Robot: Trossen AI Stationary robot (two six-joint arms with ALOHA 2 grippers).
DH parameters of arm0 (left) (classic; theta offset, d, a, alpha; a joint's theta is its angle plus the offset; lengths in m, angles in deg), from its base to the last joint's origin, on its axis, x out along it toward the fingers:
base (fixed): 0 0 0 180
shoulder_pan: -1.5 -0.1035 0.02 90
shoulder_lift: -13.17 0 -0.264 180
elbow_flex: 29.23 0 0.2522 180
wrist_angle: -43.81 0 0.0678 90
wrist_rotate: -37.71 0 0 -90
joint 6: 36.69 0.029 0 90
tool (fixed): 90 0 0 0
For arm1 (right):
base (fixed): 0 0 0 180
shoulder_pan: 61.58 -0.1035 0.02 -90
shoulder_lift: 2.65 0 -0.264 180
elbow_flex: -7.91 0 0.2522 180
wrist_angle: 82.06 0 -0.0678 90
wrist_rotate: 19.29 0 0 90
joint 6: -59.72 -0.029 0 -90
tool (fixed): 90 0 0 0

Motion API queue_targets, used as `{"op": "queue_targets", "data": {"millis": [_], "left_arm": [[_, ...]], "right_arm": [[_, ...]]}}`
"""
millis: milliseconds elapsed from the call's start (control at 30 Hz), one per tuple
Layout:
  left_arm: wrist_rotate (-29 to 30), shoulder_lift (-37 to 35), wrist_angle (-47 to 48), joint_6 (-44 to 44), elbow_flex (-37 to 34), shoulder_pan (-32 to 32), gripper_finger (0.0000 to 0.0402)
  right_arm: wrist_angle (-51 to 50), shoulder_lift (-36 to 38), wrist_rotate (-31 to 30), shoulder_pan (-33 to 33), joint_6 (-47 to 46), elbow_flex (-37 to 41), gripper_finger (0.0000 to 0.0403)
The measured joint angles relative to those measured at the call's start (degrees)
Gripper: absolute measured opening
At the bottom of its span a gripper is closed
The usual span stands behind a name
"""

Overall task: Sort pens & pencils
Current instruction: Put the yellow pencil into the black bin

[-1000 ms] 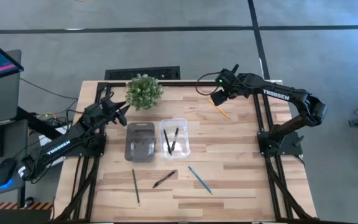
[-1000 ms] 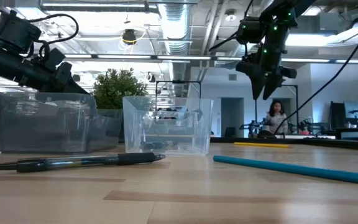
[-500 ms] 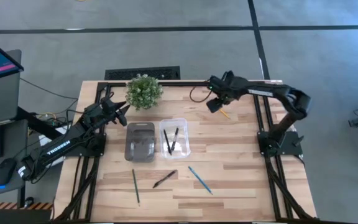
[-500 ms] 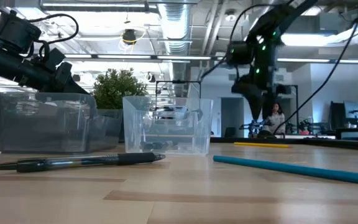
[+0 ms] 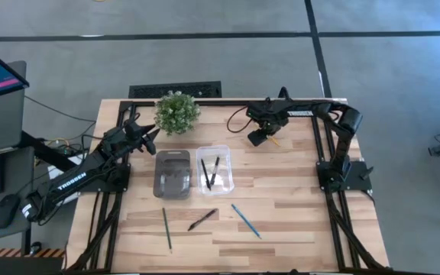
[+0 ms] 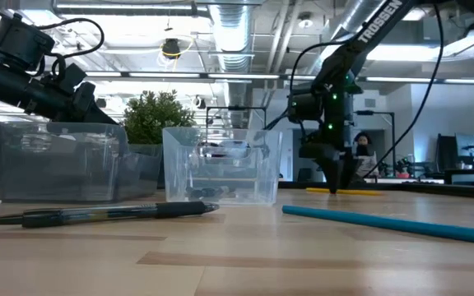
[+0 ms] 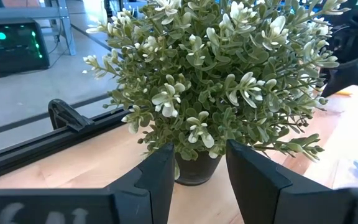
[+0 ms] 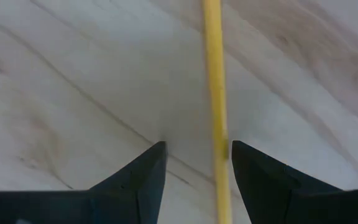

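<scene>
The desk (image 5: 281,191) carries a plant (image 5: 176,111) that fills the space past the left fingers (image 7: 157,177), hiding its pot's sides; these stand open, empty, that arm low beside the grey bin (image 5: 172,174); the right arm folds back, its open fingers (image 8: 138,177) pointing down, tips nearly on the wood; the yellow pencil (image 8: 215,93) lies between them, nearer one, both ends cut off.

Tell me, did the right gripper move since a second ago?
Yes. The right gripper slid toward the clear bin and dropped to the table over the yellow pencil, fingers open.
</scene>
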Motion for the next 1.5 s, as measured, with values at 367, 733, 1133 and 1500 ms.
{"op": "queue_targets", "data": {"millis": [367, 733, 1133, 1500], "left_arm": [[0.1, 0.0, 0.0, 0.0, 0.0, 0.0, 0.0135], [0.1, 0.0, 0.0, 0.0, 0.0, 0.0, 0.0135], [0.2, 0.0, 0.0, 0.0, 0.0, 0.0, 0.0135], [0.2, 0.0, 0.0, 0.0, 0.0, 0.0, 0.0135]], "right_arm": [[0.6, -0.1, 3.2, 1.2, 0.6, 0.0, 0.0205], [0.8, -0.1, 2.6, 0.3, 0.5, 0.0, 0.0205], [2.0, -0.2, 5.4, -0.4, -0.5, 0.0, 0.0205], [0.7, -4.1, 5.4, -0.8, -1.7, -0.7, 0.0205]]}}
